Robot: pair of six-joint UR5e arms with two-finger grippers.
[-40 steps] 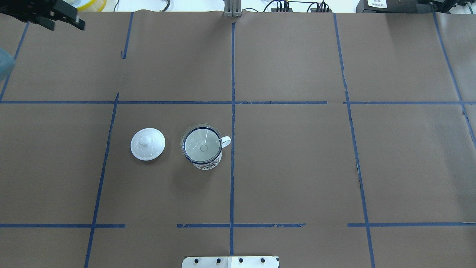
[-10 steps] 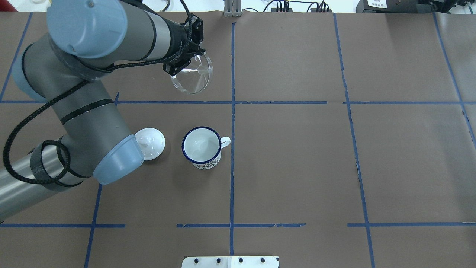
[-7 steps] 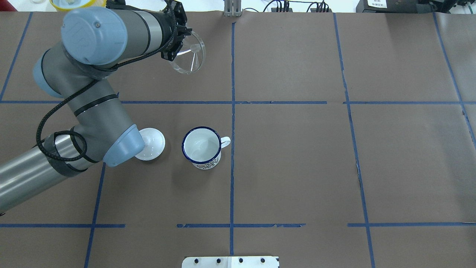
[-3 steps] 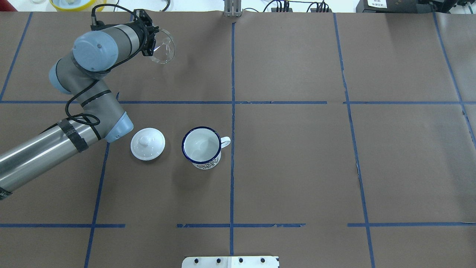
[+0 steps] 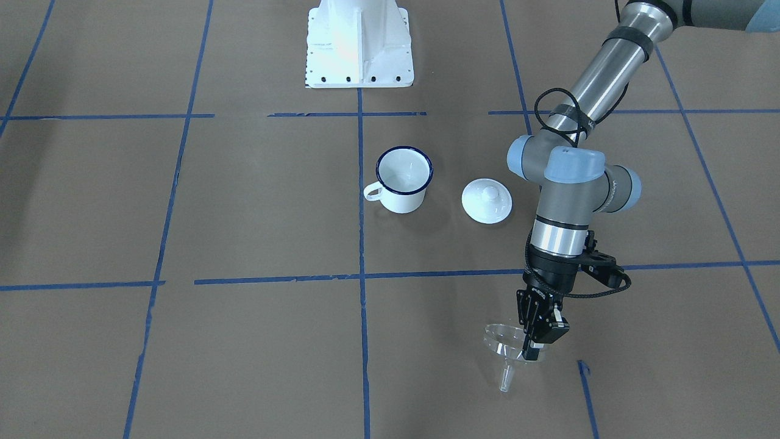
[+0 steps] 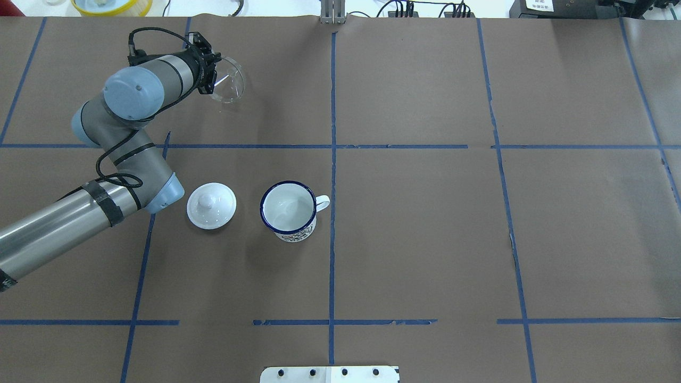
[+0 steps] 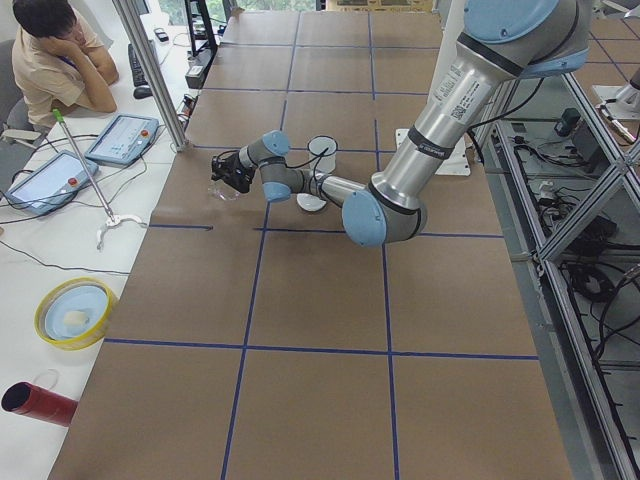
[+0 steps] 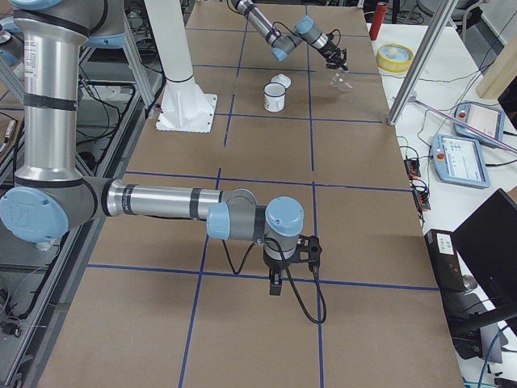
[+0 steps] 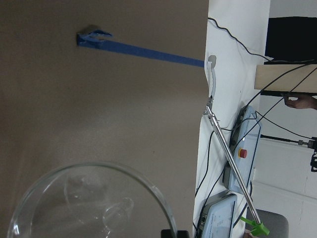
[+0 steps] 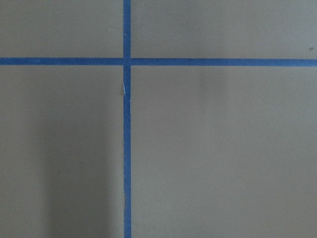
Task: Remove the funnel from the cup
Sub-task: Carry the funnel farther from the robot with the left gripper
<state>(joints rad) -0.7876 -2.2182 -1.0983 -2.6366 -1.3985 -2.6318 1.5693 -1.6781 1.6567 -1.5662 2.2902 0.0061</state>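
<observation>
The clear funnel [image 6: 229, 88] is out of the cup and hangs tilted, low over the brown paper at the far left of the table. My left gripper [image 6: 210, 80] is shut on its rim; in the front-facing view the gripper [image 5: 536, 344] pinches the funnel [image 5: 503, 347] with the spout pointing down. The left wrist view shows the funnel's rim [image 9: 148, 186]. The white cup [image 6: 288, 210] with a blue rim stands empty near the table's middle [image 5: 404, 177]. My right gripper [image 8: 275, 283] shows only in the exterior right view; it is open.
The white knobbed lid [image 6: 212, 206] lies left of the cup, beside my left arm's elbow. A yellow bowl [image 6: 111, 5] sits beyond the far table edge, close to the funnel. The white robot base [image 5: 358, 42] is at the near edge.
The funnel was in the cup; my left gripper took it, lifted it out and carried it to the far left. Since 0.4 s ago it has sunk slightly.
</observation>
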